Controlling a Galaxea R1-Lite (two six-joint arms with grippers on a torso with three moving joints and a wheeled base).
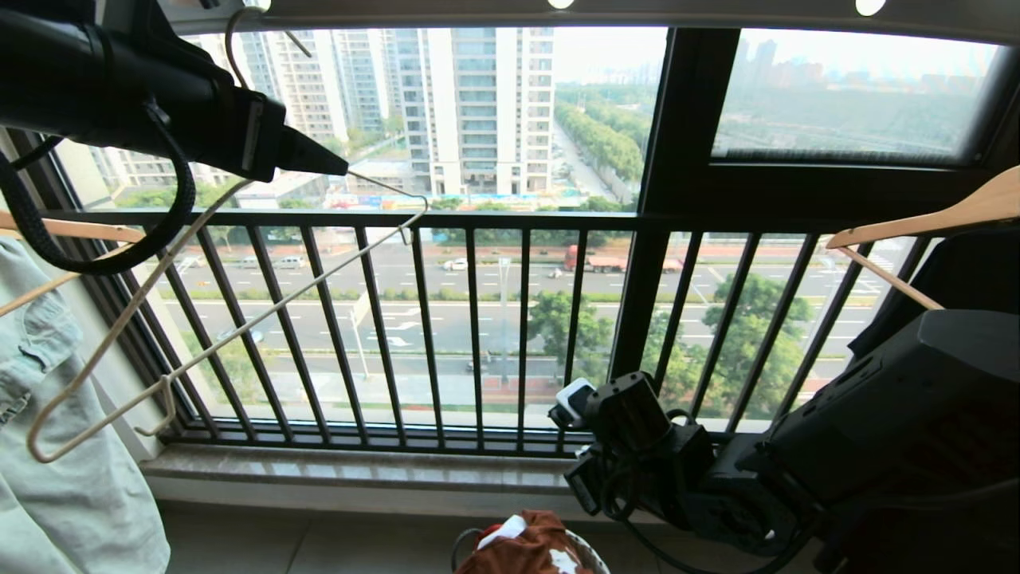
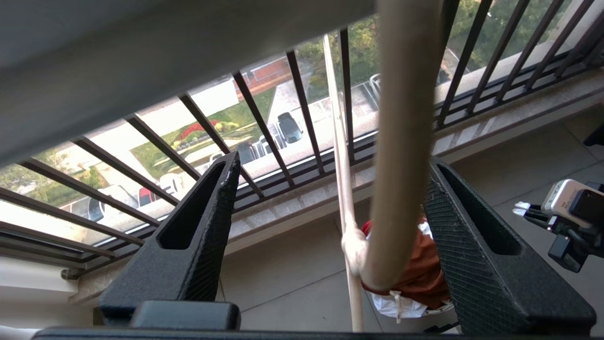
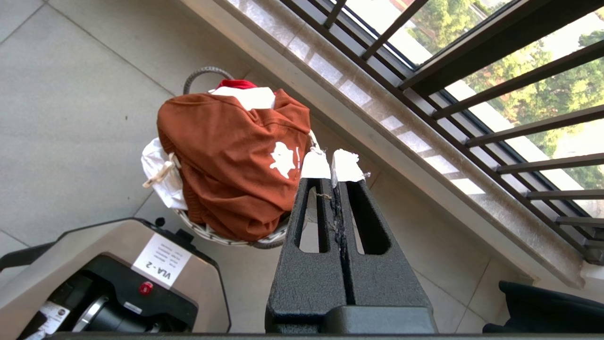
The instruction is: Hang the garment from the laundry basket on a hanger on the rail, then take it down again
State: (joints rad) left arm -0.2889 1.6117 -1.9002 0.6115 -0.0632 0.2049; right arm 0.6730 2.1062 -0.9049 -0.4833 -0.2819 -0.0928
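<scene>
Balcony interior: pale tiled floor, stone sill beneath a black balustrade, dark-framed window above, daylight over tower blocks, road and trees.

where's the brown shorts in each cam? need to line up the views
Head view: shorts at the bottom edge, centre, heaped in the basket, largely cut off.
Left wrist view: shorts low, between the open left pincer's fingers, partly behind the hanger.
Right wrist view: shorts left of centre, draped over the basket, just beyond the shut right pincer.
Shared landmark: the black balustrade above its stone sill.
</scene>
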